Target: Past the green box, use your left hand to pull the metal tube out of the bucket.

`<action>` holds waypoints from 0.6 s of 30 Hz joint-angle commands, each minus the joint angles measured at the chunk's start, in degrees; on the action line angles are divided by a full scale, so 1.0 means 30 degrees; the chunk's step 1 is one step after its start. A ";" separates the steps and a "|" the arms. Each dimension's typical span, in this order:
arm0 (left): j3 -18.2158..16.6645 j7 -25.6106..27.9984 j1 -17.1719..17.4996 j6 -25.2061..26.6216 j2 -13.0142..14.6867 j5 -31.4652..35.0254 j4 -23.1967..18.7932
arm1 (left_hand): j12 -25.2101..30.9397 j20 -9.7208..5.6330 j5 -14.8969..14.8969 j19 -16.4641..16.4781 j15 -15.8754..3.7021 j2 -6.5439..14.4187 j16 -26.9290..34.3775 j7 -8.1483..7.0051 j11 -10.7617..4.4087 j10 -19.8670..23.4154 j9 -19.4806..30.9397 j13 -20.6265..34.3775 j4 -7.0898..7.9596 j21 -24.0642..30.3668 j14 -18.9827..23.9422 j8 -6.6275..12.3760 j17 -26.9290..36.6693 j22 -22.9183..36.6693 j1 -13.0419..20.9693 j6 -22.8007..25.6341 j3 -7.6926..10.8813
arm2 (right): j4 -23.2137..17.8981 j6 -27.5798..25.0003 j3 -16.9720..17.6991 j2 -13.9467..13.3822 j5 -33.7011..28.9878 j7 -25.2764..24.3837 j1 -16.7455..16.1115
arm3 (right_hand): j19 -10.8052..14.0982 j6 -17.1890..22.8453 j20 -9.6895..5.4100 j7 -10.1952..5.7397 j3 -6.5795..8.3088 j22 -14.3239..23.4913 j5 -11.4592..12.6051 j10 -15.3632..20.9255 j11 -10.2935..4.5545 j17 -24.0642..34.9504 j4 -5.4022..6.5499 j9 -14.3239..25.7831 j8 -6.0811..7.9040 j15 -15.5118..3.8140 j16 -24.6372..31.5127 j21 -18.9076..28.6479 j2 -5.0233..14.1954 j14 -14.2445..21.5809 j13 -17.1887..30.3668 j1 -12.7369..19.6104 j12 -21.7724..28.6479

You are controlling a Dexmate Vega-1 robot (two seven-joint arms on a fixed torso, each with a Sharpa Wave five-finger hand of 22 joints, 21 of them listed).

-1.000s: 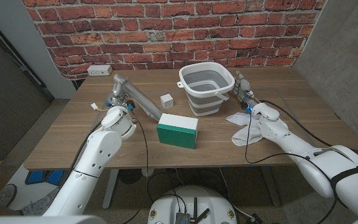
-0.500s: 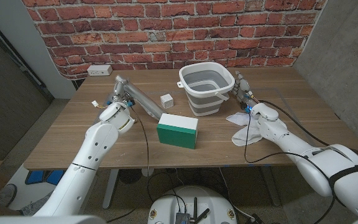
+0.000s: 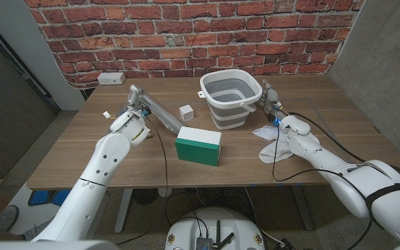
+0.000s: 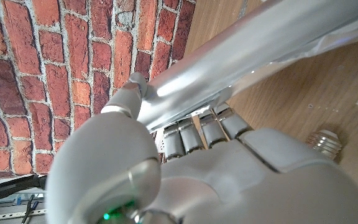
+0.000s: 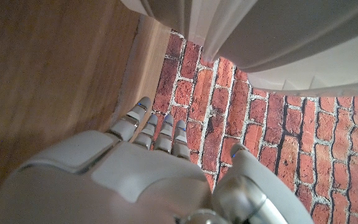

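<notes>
Meanwhile the left forearm has moved slightly forward, away from the robot, over the last second, while the left hand [image 3: 133, 110] stays clamped on the metal tube [image 3: 160, 113]. The tube itself has barely shifted — it lies out of the bucket, slanting across the wooden bench [image 3: 82, 146] from the hand down to the back edge of the green box [image 3: 198, 146]. In the left wrist view the fingers [image 4: 194, 132] curl under the tube [image 4: 241, 65] with the thumb pressed over its top, so the grip is partly closed around it. The tube is smooth, round and brushed silver, catching a bright streak of light along its length.

The bucket [image 3: 230, 99] is a grey collapsible tub with a white rim and stepped, ribbed walls; it stands behind the box. The box is a squat block with a white top and glossy green sides. A small white cube [image 3: 185, 111] sits between tube and bucket. A light bulb's threaded metal base [image 4: 325, 142] lies on the bench beside the left hand.

The right hand [image 3: 270, 98] is unchanged — it stands beside the bucket with its fingers [image 5: 153, 133] straight and close together, holding nothing. Crumpled white cloth [image 3: 270, 143] lies under the right forearm. Rough red brick wall [image 3: 186, 31] backs the bench.
</notes>
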 commanded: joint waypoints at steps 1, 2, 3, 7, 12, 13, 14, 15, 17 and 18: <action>0.0081 0.0530 -0.0027 -0.0650 0.0120 -0.0979 -0.0248 | -0.0117 0.0138 0.0120 0.0257 -0.0428 -0.0292 0.0006 0.0206 0.0572 -0.1007 0.0003 0.0065 0.0019 0.0051 0.0017 0.0023 0.0094 0.0071 0.0086 -0.0687 -0.0142 | 0.0298 0.0089 -0.0022 0.0164 0.0056 0.0241 0.0088 | 0.0177 0.0173 0.0014 0.0073 -0.0028 0.0051 0.0129 0.0152 -0.0046 -0.0002 0.0022 0.0100 0.0048 -0.0007 0.0060 0.0121 0.1055 0.0085 0.0010 -0.0138 0.0109; 0.0091 0.0531 0.0017 -0.0803 0.0072 -0.0997 -0.0261 | -0.0111 0.0153 0.0120 0.0268 -0.0410 -0.0290 0.0006 0.0223 0.0573 -0.1028 0.0003 0.0066 0.0020 0.0053 0.0018 0.0019 0.0094 0.0072 0.0088 -0.0720 -0.0146 | 0.0315 0.0099 -0.0015 0.0176 0.0072 0.0269 0.0083 | 0.0179 0.0165 0.0013 0.0061 -0.0027 0.0051 0.0129 0.0152 -0.0043 -0.0003 0.0022 0.0100 0.0045 -0.0004 0.0058 0.0121 0.1056 0.0081 0.0010 -0.0138 0.0108; 0.0094 0.0540 0.0055 -0.0883 0.0063 -0.1057 -0.0280 | -0.0115 0.0166 0.0122 0.0275 -0.0372 -0.0283 -0.0003 0.0266 0.0559 -0.1148 0.0001 0.0067 0.0022 0.0049 -0.0010 0.0012 0.0096 0.0073 0.0097 -0.0804 -0.0157 | 0.0297 0.0086 -0.0022 0.0169 0.0062 0.0258 0.0069 | 0.0181 0.0164 0.0005 0.0063 -0.0028 0.0051 0.0129 0.0153 -0.0052 -0.0004 0.0023 0.0101 0.0044 -0.0027 0.0056 0.0122 0.1056 0.0076 0.0010 -0.0138 0.0109; 0.0106 0.0773 0.0170 -0.1284 -0.0122 -0.1286 -0.0386 | -0.0063 0.0407 0.0127 0.0217 -0.0033 -0.0177 -0.0046 0.0415 0.1211 -0.2247 -0.0031 0.0085 0.0094 -0.0037 -0.0428 -0.0073 0.0146 0.0083 0.0071 -0.1938 -0.0342 | 0.0179 0.0019 -0.0016 0.0142 0.0073 0.0215 -0.0003 | 0.0193 0.0178 0.0030 0.0044 -0.0028 0.0052 0.0130 0.0152 -0.0043 -0.0007 0.0024 0.0101 0.0049 -0.0001 0.0062 0.0123 0.1059 0.0095 0.0010 -0.0138 0.0108; 0.0150 0.0607 0.0236 -0.1833 -0.0242 -0.1453 -0.0413 | -0.0069 0.0618 0.0126 0.0107 0.0351 -0.0131 -0.0058 0.0788 0.1852 -0.3622 -0.0082 0.0086 0.0139 -0.0126 -0.1097 -0.0110 0.0183 0.0087 -0.0035 -0.3356 -0.0618 | 0.0257 0.0022 -0.0033 0.0197 0.0076 0.0260 0.0022 | 0.0202 0.0185 0.0140 0.0063 -0.0027 0.0053 0.0132 0.0166 -0.0041 -0.0014 0.0024 0.0101 0.0050 0.0006 0.0062 0.0124 0.1063 0.0104 0.0011 -0.0135 0.0112; 0.0140 0.0481 0.0260 -0.1924 -0.0246 -0.1535 -0.0406 | -0.0092 0.0664 0.0133 0.0114 0.0464 -0.0118 -0.0066 0.0880 0.2044 -0.4015 -0.0097 0.0084 0.0134 -0.0131 -0.1267 -0.0123 0.0188 0.0086 -0.0042 -0.3712 -0.0668 | 0.0306 0.0030 -0.0048 0.0218 0.0062 0.0273 0.0052 | 0.0204 0.0193 0.0145 0.0061 -0.0027 0.0054 0.0132 0.0178 -0.0050 -0.0014 0.0024 0.0101 0.0054 0.0013 0.0063 0.0124 0.1063 0.0108 0.0011 -0.0135 0.0117; 0.0144 0.0345 0.0271 -0.1972 -0.0213 -0.1612 -0.0389 | -0.0079 0.0701 0.0129 0.0086 0.0510 -0.0157 -0.0074 0.0970 0.2112 -0.4246 -0.0110 0.0084 0.0135 -0.0148 -0.1398 -0.0134 0.0186 0.0085 -0.0081 -0.4019 -0.0738 | 0.0377 0.0059 -0.0054 0.0249 0.0062 0.0312 0.0086 | 0.0199 0.0188 0.0158 0.0062 -0.0027 0.0054 0.0132 0.0180 -0.0035 -0.0016 0.0024 0.0101 0.0051 0.0039 0.0067 0.0122 0.1062 0.0119 0.0011 -0.0135 0.0118; 0.0146 0.0184 0.0283 -0.2127 -0.0251 -0.1655 -0.0348 | -0.0075 0.0730 0.0130 0.0039 0.0547 -0.0142 -0.0068 0.1011 0.2188 -0.4361 -0.0117 0.0084 0.0154 -0.0168 -0.1462 -0.0136 0.0195 0.0084 -0.0107 -0.4159 -0.0765 | 0.0428 0.0069 -0.0057 0.0270 0.0068 0.0354 0.0111 | 0.0210 0.0198 0.0161 0.0064 -0.0027 0.0054 0.0132 0.0181 -0.0030 -0.0018 0.0023 0.0101 0.0055 0.0027 0.0064 0.0125 0.1063 0.0113 0.0011 -0.0134 0.0118; 0.0164 -0.0126 0.0277 -0.2325 -0.0264 -0.1767 -0.0271 | -0.0091 0.0748 0.0134 -0.0002 0.0722 -0.0179 -0.0057 0.1139 0.2515 -0.4983 -0.0156 0.0079 0.0150 -0.0192 -0.1699 -0.0139 0.0197 0.0079 -0.0163 -0.4740 -0.0885 | 0.0473 0.0063 -0.0066 0.0296 0.0061 0.0359 0.0134 | 0.0214 0.0201 0.0187 0.0069 -0.0028 0.0055 0.0132 0.0174 -0.0039 -0.0021 0.0024 0.0101 0.0055 0.0076 0.0067 0.0125 0.1062 0.0124 0.0011 -0.0134 0.0114; 0.0144 -0.0473 0.0287 -0.2432 -0.0255 -0.1903 -0.0202 | -0.0044 0.0819 0.0135 -0.0058 0.0892 -0.0118 -0.0055 0.1292 0.2668 -0.5261 -0.0190 0.0076 0.0196 -0.0215 -0.1939 -0.0162 0.0218 0.0076 -0.0237 -0.5230 -0.0964 | 0.0501 0.0045 -0.0070 0.0301 0.0073 0.0416 0.0148 | 0.0209 0.0198 0.0192 0.0067 -0.0028 0.0056 0.0133 0.0191 -0.0035 -0.0022 0.0024 0.0101 0.0053 0.0086 0.0067 0.0122 0.1062 0.0126 0.0011 -0.0134 0.0121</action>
